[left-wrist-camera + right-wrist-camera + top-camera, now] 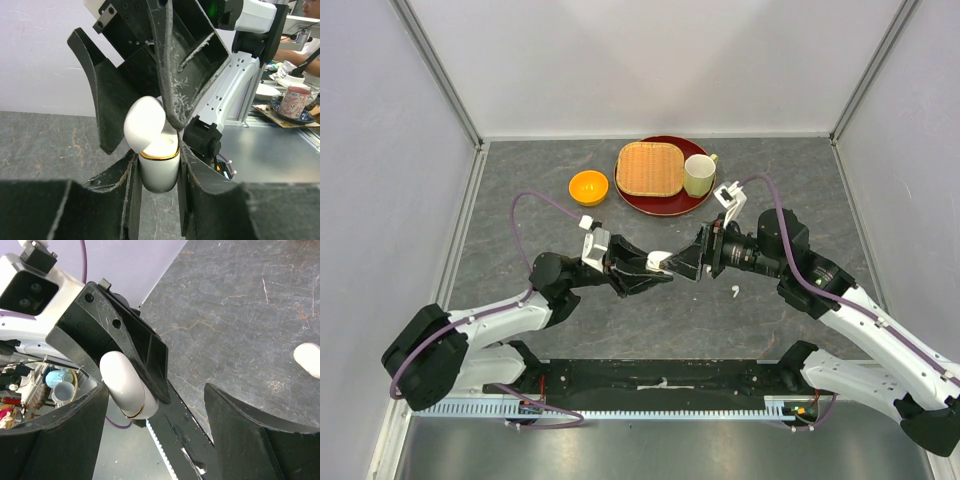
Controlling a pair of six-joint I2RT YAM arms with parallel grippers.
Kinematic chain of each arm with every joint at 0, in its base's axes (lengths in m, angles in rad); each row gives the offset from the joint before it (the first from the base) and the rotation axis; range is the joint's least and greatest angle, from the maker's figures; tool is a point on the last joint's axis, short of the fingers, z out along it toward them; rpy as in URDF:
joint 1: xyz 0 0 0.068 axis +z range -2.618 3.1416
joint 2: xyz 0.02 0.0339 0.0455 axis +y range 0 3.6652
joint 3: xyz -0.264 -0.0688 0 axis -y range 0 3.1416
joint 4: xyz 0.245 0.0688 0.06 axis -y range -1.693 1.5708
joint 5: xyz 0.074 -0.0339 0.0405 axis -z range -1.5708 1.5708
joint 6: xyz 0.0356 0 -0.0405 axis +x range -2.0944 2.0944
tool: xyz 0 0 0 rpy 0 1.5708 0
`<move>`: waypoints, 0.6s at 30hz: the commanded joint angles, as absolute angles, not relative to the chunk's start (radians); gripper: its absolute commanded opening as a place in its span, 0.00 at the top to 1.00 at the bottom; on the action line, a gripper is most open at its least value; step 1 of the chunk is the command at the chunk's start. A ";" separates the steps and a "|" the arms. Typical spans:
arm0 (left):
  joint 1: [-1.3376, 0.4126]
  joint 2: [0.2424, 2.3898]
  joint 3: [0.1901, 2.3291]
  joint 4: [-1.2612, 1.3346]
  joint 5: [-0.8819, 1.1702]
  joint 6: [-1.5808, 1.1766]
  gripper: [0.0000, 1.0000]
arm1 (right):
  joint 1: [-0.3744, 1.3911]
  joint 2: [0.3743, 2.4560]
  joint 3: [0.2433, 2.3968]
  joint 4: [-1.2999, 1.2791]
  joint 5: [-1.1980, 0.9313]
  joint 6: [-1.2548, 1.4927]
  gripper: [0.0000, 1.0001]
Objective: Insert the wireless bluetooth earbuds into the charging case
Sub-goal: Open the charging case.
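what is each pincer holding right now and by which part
Left pincer clamps the charging case by its lower body, lid flipped open. Right pincer is open astride the lid, gripping nothing.

Tray (638, 200), cup (698, 176), bowl (588, 187) block far side.

Robot lab, test cell: grey stone-pattern tabletop (720, 320) boxed in by plain white panels (670, 60) on aluminium posts (438, 72). Left arm (490, 320) and right arm (880, 340) are bolted at its near edge, beside a slotted cable duct (650, 408). The left wrist view looks past the cell to a cluttered neighbouring tabletop (265, 107) with a patterned mug (292, 102) and a person (310, 7) working at it.
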State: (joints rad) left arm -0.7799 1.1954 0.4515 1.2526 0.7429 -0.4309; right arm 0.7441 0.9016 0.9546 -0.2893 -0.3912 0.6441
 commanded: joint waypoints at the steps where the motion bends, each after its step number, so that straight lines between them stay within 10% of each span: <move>1: -0.782 1.138 0.446 1.233 0.782 -0.396 0.98 | 0.742 0.893 0.974 -0.219 -0.344 0.676 0.17; 18: -0.781 0.997 0.345 1.052 0.600 -0.278 0.98 | 0.741 0.862 0.976 -0.156 -0.299 0.730 0.14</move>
State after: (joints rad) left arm -0.7807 1.0527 0.3645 1.0824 0.6849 -0.3546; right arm 0.7441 0.8928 0.9546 -0.2314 -0.3359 0.7082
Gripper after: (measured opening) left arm 0.356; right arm 0.862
